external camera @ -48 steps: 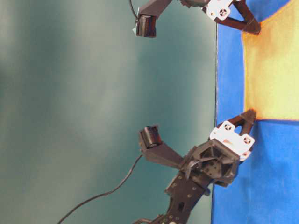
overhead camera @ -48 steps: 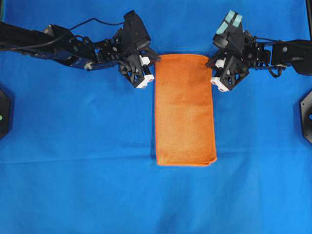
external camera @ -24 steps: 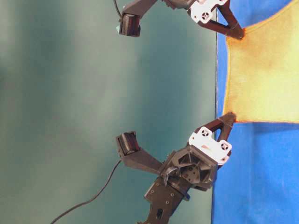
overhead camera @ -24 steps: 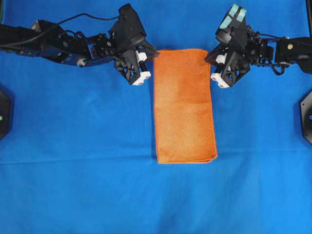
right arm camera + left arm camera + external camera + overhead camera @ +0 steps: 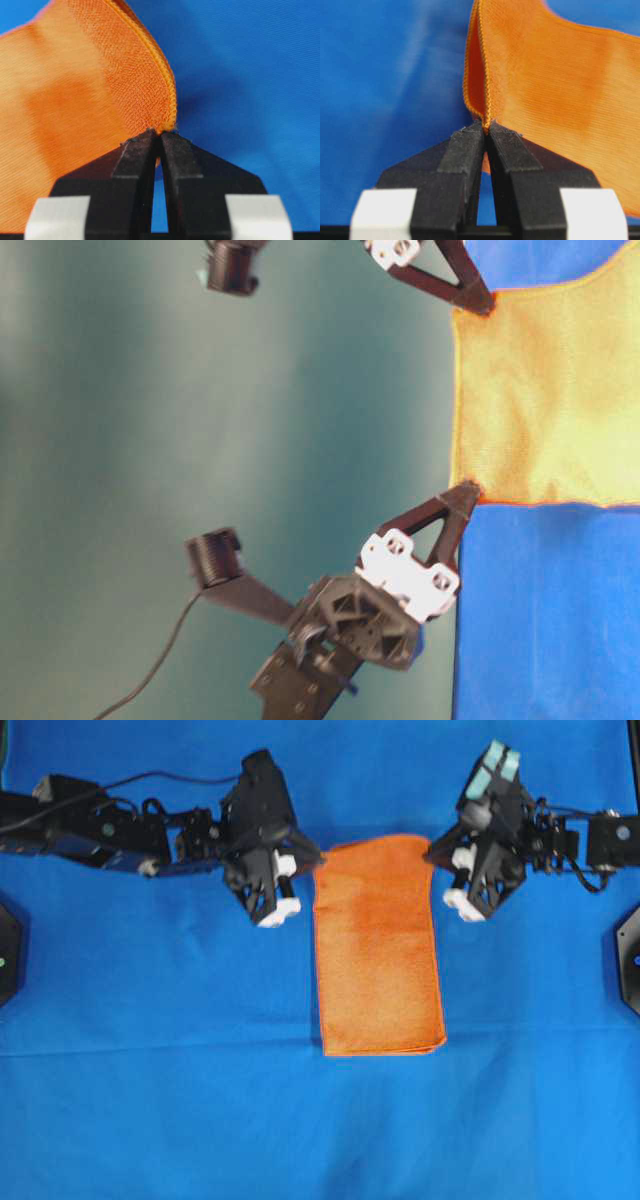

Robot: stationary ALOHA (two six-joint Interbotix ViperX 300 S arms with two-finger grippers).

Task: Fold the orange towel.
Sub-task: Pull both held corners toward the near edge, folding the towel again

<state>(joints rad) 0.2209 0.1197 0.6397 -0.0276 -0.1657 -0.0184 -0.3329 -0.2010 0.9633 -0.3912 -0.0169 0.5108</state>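
I am pinching far towel (image 5: 378,945) corners, left gripper (image 5: 485,131) and right gripper (image 5: 158,135) jaws clamped; next, carrying toward near edge.

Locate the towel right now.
Overhead view: towel lies mid-table on the blue cloth, its far corners pinched by the left pincer and right pincer.

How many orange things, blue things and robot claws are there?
Orange: 1, the orange towel
Blue: 1, the blue table cloth
Claws: 2, the left gripper and the right gripper, each pinching a towel corner
Total: 4
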